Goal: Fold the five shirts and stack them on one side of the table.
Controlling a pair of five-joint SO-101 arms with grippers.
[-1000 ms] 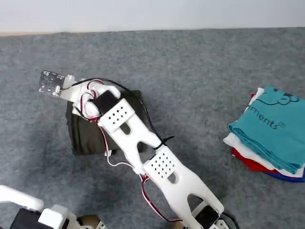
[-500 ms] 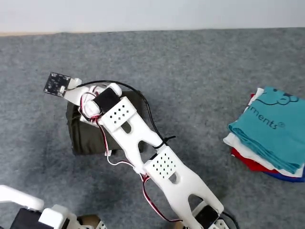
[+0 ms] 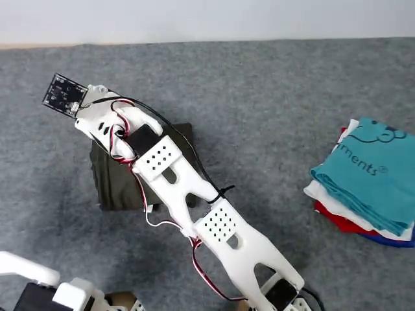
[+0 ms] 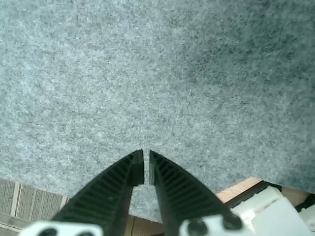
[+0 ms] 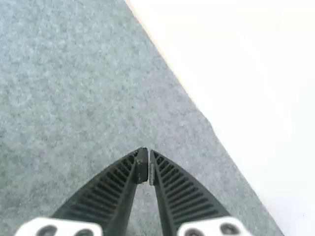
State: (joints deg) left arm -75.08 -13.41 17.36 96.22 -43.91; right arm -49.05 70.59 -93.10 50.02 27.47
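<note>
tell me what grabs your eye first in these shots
A long white arm stretches diagonally over a dark folded shirt on the left of the grey table. At the right edge sits a stack of folded shirts, a teal shirt on top.

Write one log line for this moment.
left hand shut, empty | right hand shut, empty | dark shirt folded | stack at right

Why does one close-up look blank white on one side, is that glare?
Right wrist view: past the edge of the grey mat everything is washed-out white, without detail, beyond the right gripper. High view: even light, faint shadow beneath the right arm. Left wrist view: unevenly lit, no glare.
</note>
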